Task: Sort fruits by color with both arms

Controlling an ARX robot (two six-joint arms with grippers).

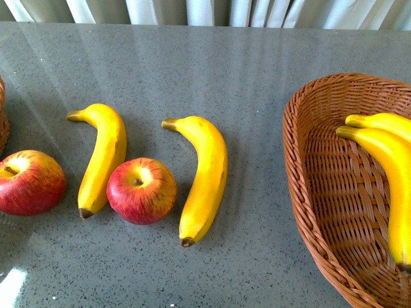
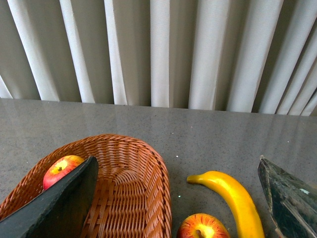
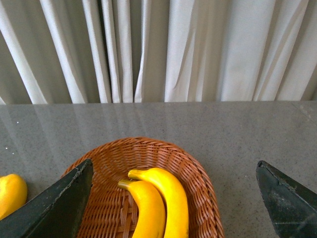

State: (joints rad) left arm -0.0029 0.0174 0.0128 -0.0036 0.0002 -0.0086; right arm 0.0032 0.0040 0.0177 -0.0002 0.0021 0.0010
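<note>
Black fingers (image 2: 54, 203) of the left gripper (image 2: 177, 159) frame its wrist view, spread wide and holding nothing. Just beyond them sits the left basket (image 2: 148, 168), with one apple (image 2: 62, 167) inside, near its wall. The right gripper (image 3: 174, 162) is also wide open and empty. It hovers over the right basket (image 3: 198, 173), where two bananas (image 3: 168, 198) lie side by side, touching.

From the front, four fruits lie in a row on the grey table (image 1: 212, 70) between the baskets. The outer apple (image 1: 29, 183) lies near the left basket, of which only a sliver of rim shows at the picture's edge. Next come the left banana (image 1: 103, 157), the middle apple (image 1: 141, 190) close against that banana's lower end, and the middle banana (image 1: 202, 179) just beside that apple.

A bare strip of table separates the middle banana from the right basket's rim. Behind the fruit, the tabletop runs clear to its far edge at the pale curtain (image 1: 199, 11). A narrower bare band lies in front of the row.
</note>
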